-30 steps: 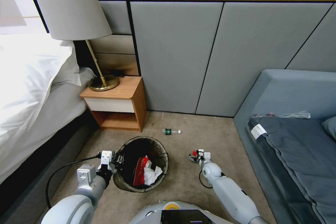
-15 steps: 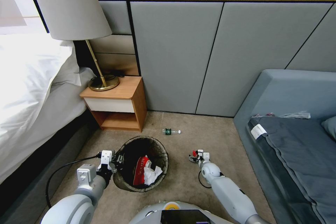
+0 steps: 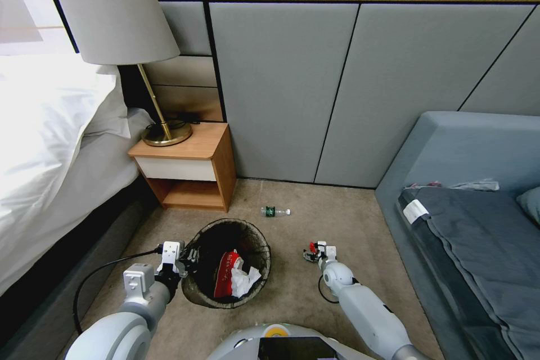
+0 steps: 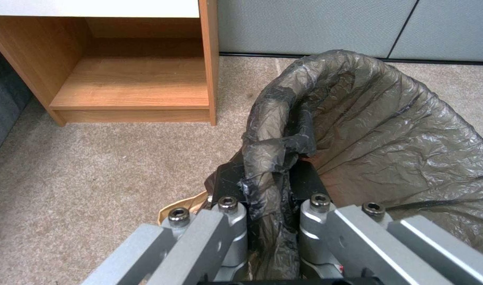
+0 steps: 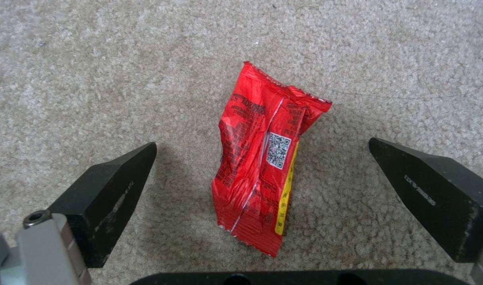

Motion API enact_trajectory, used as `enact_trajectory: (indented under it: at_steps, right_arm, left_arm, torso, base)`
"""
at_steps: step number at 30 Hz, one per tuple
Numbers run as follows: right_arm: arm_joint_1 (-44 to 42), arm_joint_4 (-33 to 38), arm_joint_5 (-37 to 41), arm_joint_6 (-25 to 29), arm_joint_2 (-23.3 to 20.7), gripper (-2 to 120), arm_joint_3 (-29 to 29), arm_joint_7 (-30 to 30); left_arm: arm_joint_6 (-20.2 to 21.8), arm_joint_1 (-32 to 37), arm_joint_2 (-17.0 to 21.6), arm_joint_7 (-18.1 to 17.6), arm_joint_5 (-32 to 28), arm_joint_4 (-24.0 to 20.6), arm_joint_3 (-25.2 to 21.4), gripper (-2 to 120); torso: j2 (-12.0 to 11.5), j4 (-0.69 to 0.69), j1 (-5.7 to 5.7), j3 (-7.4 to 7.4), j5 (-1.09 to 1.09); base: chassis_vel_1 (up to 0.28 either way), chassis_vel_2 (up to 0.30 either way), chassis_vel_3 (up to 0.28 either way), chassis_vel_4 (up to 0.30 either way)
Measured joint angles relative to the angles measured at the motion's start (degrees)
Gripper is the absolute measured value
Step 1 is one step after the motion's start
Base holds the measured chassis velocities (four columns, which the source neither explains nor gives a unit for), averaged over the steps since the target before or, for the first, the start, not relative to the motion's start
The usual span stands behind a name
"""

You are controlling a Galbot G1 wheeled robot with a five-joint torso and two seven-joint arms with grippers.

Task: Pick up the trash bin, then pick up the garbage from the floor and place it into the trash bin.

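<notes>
Brown-black liner plastic is pinched between the two fingers of the left hand, which is closed on the near-left rim of the trash bin; the bin is held up off the carpet just to the right of that hand, its bag folded over the edge. Inside it lie two pieces of garbage: one red wrapper and one crumpled white paper. One wooden nightstand with an open lower shelf sits beyond the left hand, a single lamp standing on top. One small clear bottle with a green label lies on the carpet beyond the bin, between the two hands and well ahead of both. To the right, the right hand is low over the carpet with its two dark fingers spread wide, holding nothing. One red snack wrapper lies flat on the carpet directly between them, touching neither.
</notes>
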Motion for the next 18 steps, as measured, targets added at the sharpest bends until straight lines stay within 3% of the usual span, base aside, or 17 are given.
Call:
enact_trajectory:
  at_steps: [5,18]
  right_arm:
    - [0.04,-0.20,-0.02,0.20,0.05,94,-0.02,-0.03]
    - [-0.11,-0.66,-0.55,0.71,0.00,45,0.31,-0.09]
  left_arm:
    - [0.00,0.02,-0.03,0.00,-0.01,0.00,-0.03,6]
    - [0.00,-0.01,-0.22,0.01,0.01,0.00,0.05,6]
  torso:
    - [0.00,0.00,0.00,0.00,0.00]
    - [0.01,-0.02,0.00,-0.01,-0.05]
  base:
    - [0.000,0.000,0.000,0.000]
    - [0.000,0.000,0.000,0.000]
